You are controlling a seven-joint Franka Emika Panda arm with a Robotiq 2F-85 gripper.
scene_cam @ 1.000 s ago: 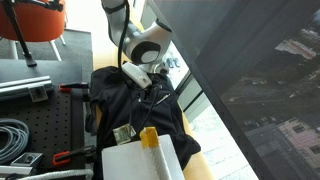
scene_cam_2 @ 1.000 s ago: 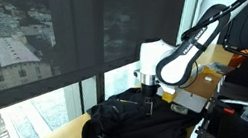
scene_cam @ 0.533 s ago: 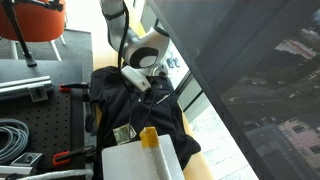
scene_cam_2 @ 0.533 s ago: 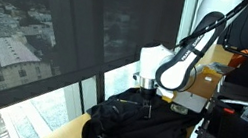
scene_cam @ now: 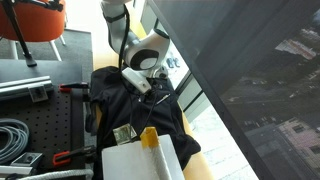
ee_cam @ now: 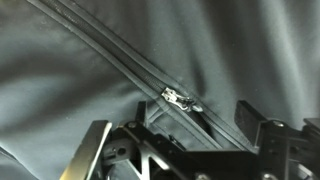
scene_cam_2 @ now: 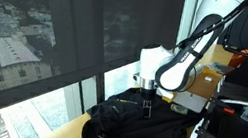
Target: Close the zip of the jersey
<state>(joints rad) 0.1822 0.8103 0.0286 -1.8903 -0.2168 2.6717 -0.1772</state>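
Lying on black jersey, heaped on table edge by window, zip slider sits just ahead of gripper, between spread fingers. Jaws open, gripping nothing. Zip track long axis runs diagonally from slider to upper left of wrist view. Which side is already closed: cannot tell. White box beside jersey, contents unclear.
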